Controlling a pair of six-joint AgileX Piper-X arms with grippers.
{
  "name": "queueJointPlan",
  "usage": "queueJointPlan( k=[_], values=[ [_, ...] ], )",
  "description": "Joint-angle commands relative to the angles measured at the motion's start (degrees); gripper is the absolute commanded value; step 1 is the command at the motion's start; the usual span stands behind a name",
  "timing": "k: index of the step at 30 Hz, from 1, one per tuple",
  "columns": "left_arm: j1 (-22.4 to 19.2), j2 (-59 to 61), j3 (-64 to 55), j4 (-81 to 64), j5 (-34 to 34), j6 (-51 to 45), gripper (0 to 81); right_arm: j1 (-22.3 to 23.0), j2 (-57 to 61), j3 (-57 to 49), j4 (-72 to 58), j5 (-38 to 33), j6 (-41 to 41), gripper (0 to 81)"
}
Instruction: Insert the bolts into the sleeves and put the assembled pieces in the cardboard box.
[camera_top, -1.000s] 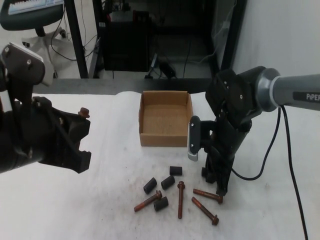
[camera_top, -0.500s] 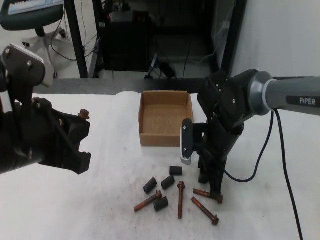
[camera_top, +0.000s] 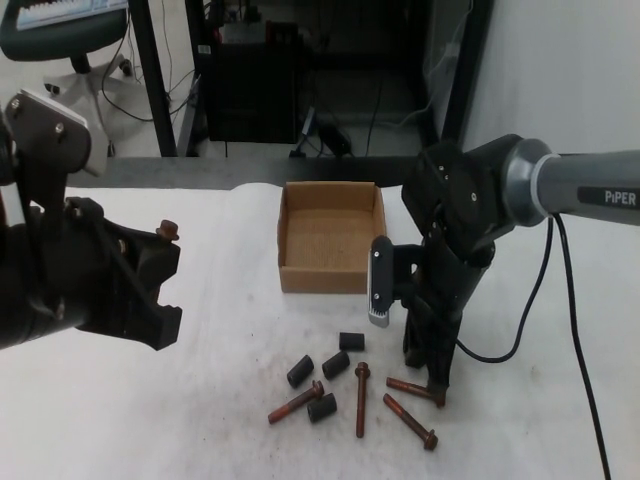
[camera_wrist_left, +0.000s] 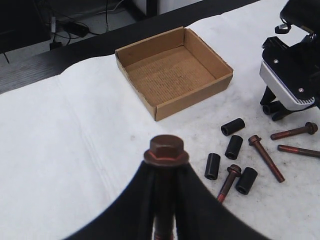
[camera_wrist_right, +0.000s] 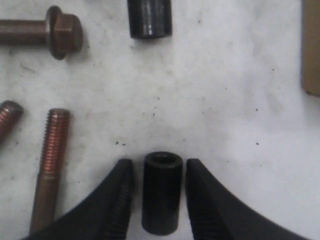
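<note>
The left arm is held over the left side of the white surface. The left end effector is pinching a rusty hex-head bolt. The right arm points down at right. The right end effector is spread around a smooth black cylindrical sleeve, with slim gaps on both sides. At far centre, the open cardboard box shows a bare corrugated floor. Four loose sleeves and four threaded loose bolts lie near.

A robotics lab or workshop: a bench draped in white cloth, black equipment racks behind it, loose cables across the floor, and an office chair (partly visible) nearby.
</note>
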Motion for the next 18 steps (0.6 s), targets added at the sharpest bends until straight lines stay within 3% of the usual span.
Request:
queueJointPlan(
  k=[1, 6, 11, 18],
  values=[
    [0.1, -0.5, -0.2, -0.6, -0.5, -0.4, 0.2, -0.8, 0.8, 0.3, 1.5, 2.4, -0.2, 34.2],
    [0.1, -0.5, -0.2, -0.6, -0.5, -0.4, 0.2, -0.8, 0.8, 0.3, 1.5, 2.4, -0.2, 34.2],
    [0.1, -0.5, -0.2, -0.6, -0.5, -0.4, 0.2, -0.8, 0.8, 0.3, 1.5, 2.4, -0.2, 26.3],
    [0.1, -0.5, -0.2, -0.6, -0.5, -0.4, 0.2, -0.8, 0.8, 0.3, 1.5, 2.7, -0.2, 23.7]
  ],
)
